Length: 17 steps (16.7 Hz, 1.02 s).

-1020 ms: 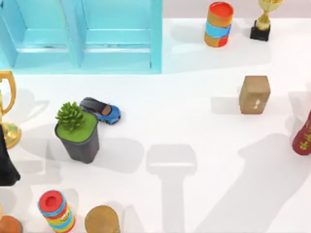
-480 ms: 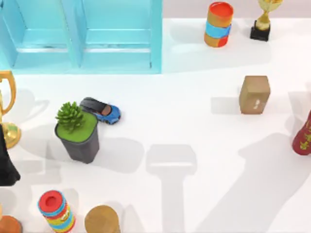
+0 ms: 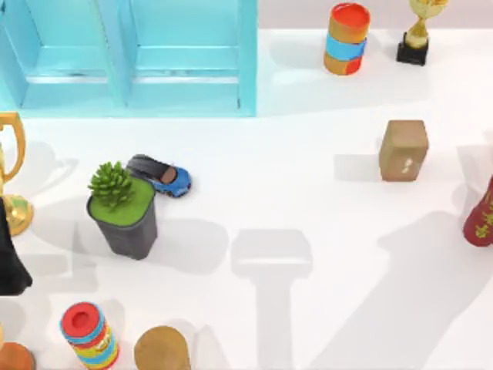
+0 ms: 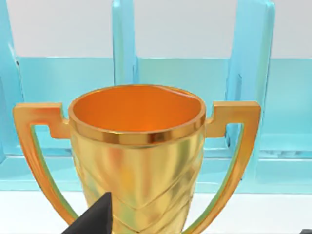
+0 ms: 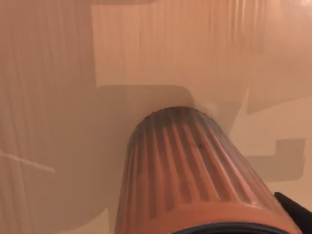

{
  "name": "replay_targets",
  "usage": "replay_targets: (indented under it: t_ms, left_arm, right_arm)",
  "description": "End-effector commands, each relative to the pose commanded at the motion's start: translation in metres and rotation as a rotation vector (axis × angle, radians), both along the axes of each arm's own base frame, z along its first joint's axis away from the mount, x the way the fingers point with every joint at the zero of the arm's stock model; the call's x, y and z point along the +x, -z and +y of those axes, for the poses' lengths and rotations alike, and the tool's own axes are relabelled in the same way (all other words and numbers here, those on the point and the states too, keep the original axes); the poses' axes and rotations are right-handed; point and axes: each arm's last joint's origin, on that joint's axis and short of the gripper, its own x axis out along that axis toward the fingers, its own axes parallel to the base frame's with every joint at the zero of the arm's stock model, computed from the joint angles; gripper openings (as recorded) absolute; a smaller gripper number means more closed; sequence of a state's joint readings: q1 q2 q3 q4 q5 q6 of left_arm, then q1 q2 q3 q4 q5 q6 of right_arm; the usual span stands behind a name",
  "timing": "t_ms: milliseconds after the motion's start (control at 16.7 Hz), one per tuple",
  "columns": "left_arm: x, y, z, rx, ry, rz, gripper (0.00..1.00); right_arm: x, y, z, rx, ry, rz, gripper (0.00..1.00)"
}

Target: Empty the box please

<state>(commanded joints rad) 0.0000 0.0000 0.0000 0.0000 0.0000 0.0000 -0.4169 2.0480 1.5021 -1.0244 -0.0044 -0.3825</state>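
A gold trophy cup [image 4: 136,161] with two angular handles stands close up before a pale blue shelf unit [image 4: 248,97] with upright dividers, while a dark fingertip [image 4: 95,219] shows just beside its base.

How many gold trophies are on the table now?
2: one gold trophy stands at the left edge, left of the potted plant; another trophy stands at the far right corner. More may lie outside the picture.

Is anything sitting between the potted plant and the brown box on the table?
Yes. In the top view a blue and black toy car sits between the potted plant and the brown box, just beside the plant.
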Motion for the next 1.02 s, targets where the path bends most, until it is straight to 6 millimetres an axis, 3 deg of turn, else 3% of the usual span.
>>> replay_targets:
  t_ms: [540,720,1020]
  left_arm:
    - [0.000,0.000,0.000,0.000,0.000,0.000,1.00]
    - [0.000,0.000,0.000,0.000,0.000,0.000,1.00]
    - [0.000,0.000,0.000,0.000,0.000,0.000,1.00]
  right_arm:
    - [0.000,-0.004,0.000,0.002,0.002,-0.003,0.00]
    - [-0.001,-0.025,-0.002,0.014,0.004,-0.005,0.00]
    - [0.001,-0.077,-0.005,0.026,0.008,-0.004,0.00]
